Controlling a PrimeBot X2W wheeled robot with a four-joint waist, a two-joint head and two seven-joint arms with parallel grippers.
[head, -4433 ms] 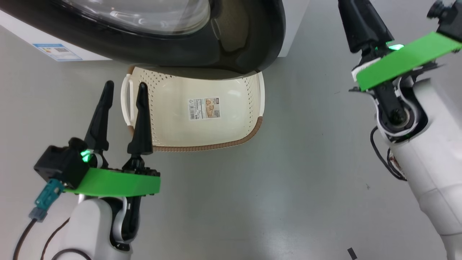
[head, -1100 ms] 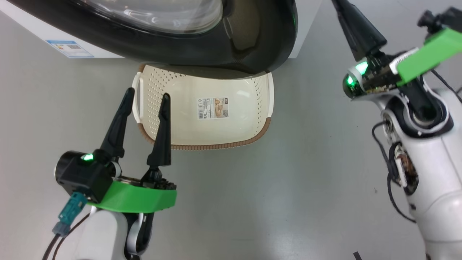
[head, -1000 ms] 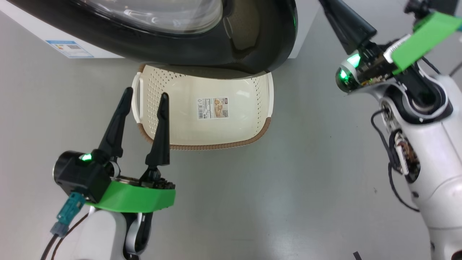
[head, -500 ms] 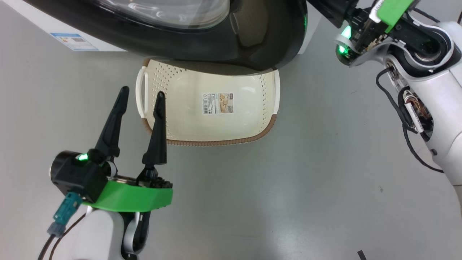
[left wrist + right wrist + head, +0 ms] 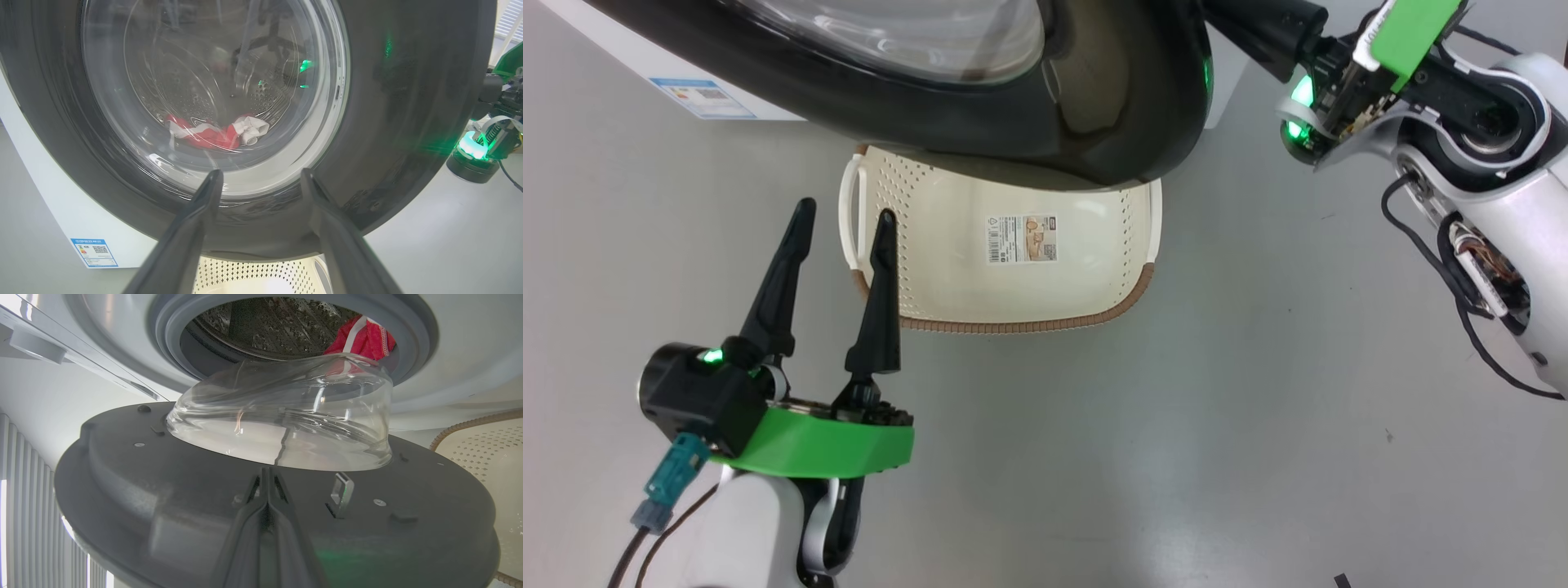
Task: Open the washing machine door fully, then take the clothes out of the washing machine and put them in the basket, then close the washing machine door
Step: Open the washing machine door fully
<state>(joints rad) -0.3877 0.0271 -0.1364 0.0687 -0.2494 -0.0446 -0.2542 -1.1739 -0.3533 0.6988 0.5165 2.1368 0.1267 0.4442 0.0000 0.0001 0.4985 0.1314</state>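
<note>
The right tool (image 5: 267, 475) has its two long dark fingers (image 5: 249, 539) pressed together with nothing between them. The tips lie at the grey inner face of the large round washing machine door with the wide glossy black rim (image 5: 163, 506), just beside its bulging clear glass bowl (image 5: 286, 416). Contact cannot be confirmed. A small metal latch hook (image 5: 341, 494) stands just beside the tips on that face.

Probable step: pushing the door wider from its inner side. Hazards:

1. The closed fingers have no hold on the door. The tips may slide on the smooth face, and the door may swing back.
2. A sideways slide may snag the latch hook.
3. The left tool (image 5: 845, 214) is spread wide and empty, in front of the door's outer face. It appears to stand in the swing path, so a strike is possible.
4. The small cream-white perforated plastic basket with the brown woven-look rim (image 5: 1013, 325) sits on the grey floor (image 5: 1176, 449) under the door's lower rim, partly covered. The overhang may obstruct garments on the way down.

The bright red and white fabric clothes (image 5: 363, 337) lie behind the door, inside the perforated steel drum (image 5: 278, 330) of the big white front-loading washing machine (image 5: 449, 375). None is in the basket.
</note>
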